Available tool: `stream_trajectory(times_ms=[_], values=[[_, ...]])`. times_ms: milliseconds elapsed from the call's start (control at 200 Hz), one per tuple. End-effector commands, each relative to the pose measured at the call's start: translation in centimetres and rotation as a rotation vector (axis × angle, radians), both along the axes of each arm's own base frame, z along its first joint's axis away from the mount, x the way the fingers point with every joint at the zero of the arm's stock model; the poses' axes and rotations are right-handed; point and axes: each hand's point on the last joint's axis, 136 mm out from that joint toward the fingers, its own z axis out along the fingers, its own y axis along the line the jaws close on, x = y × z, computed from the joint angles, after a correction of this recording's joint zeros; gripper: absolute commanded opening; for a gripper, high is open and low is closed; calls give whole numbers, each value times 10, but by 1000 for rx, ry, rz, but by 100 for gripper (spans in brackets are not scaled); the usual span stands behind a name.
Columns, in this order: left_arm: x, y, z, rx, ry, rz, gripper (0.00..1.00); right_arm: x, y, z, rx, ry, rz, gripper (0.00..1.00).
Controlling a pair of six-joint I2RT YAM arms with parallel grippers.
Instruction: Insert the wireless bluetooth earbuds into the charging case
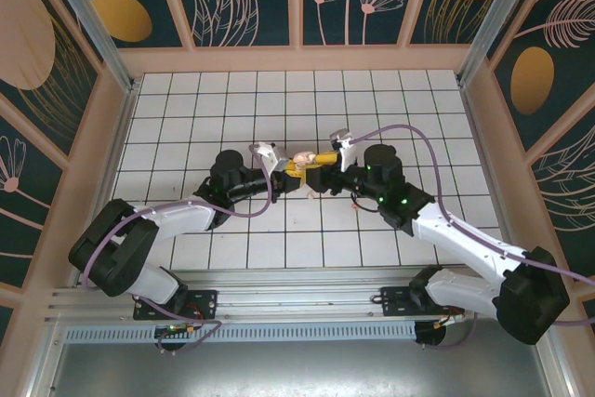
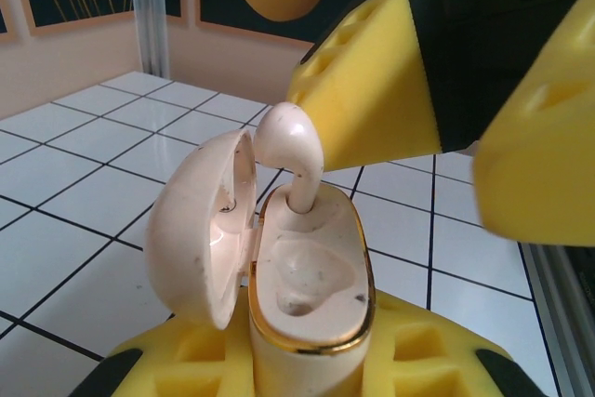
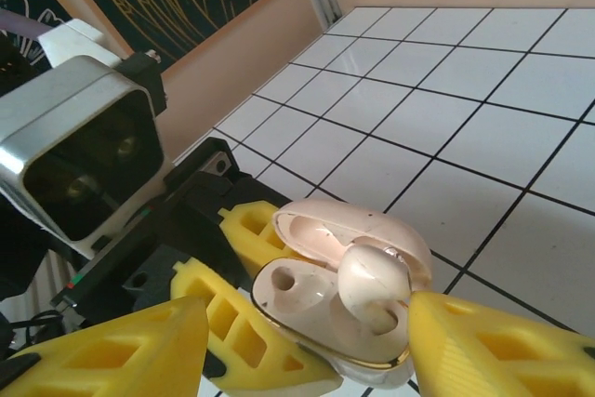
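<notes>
**Bud upright in its socket, right claw spread around it**

Widest first: the white tiled surface (image 1: 186,99), with the left arm (image 1: 167,220) and right arm (image 1: 456,234) reaching in to meet nose to nose at its middle.

The left claw (image 2: 307,369) is clamped hard on the charging case (image 2: 311,299). The case's mouth faces up and its lid (image 2: 200,230) is swung open to one side. The right claw (image 3: 311,313) has its jaws apart, one yellow finger on either side of the case.

Now the small stuff. One earbud (image 2: 290,151) stands stem-down in the far socket, the one away from the left wrist camera. Its rounded head sits well proud of the gold rim and curls toward the lid. The near socket (image 2: 307,290) lies empty.

Here is the relation that matters: the bud's long axis runs close to upright, and it sits between the right claw's fingers (image 3: 465,346), far closer to one than the other. The right claw is the nearer one; the left only anchors the case. To my eye the bud is not yet seated, and any push would have to follow that stem line straight down.

Hard to read:
- The stem's lower end is sunk in the socket, so its depth is unclear.
- I cannot tell whether the near finger touches the head or merely sits beside it.
- The case's underside is buried in the left claw.
- From above, the case is a speck between the two claws.
</notes>
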Motion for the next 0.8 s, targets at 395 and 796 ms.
stream_trajectory(times_ms=[395,796], values=[[-15,0,22,-58,-91,-68,17,-10,-11,62,174,-23,116,61],[-23,-2,27,-74,-105,-113,17,-6,-21,49,213,135,200,48]])
